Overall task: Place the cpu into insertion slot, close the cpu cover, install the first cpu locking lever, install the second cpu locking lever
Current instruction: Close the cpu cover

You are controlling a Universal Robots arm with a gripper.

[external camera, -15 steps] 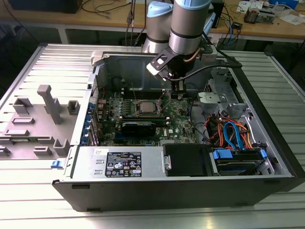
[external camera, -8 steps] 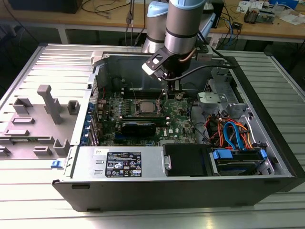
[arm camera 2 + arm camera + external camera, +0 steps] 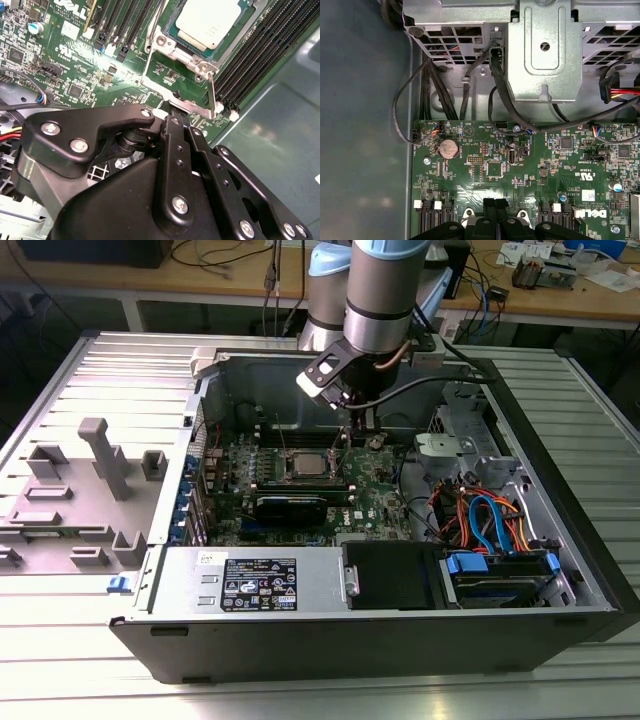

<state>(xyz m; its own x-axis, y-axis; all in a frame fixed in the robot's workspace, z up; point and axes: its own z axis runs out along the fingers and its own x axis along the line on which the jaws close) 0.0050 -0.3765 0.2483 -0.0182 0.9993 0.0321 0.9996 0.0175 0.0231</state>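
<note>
The cpu [image 3: 207,20] lies flat in the insertion slot [image 3: 322,473] on the green motherboard [image 3: 375,490]; its dull silver top shows uncovered beside the cpu cover [image 3: 172,44], which is tilted up. A thin silvery locking lever [image 3: 213,92] runs along one side of the socket and ends in a bent hook [image 3: 186,106]. My gripper [image 3: 182,122] is shut, its black fingertips right at the free edge of the raised cpu cover; I cannot tell whether they pinch it. In the exterior view the gripper [image 3: 349,435] hangs just to the exterior view's right of the cpu [image 3: 305,462].
Long black memory slots [image 3: 255,55] flank the socket. A black card [image 3: 290,505] and the power supply [image 3: 250,585] lie nearer the case front. A drive cage with blue and orange cables [image 3: 490,525] fills the right. Black cables [image 3: 500,100] hang by a metal bracket.
</note>
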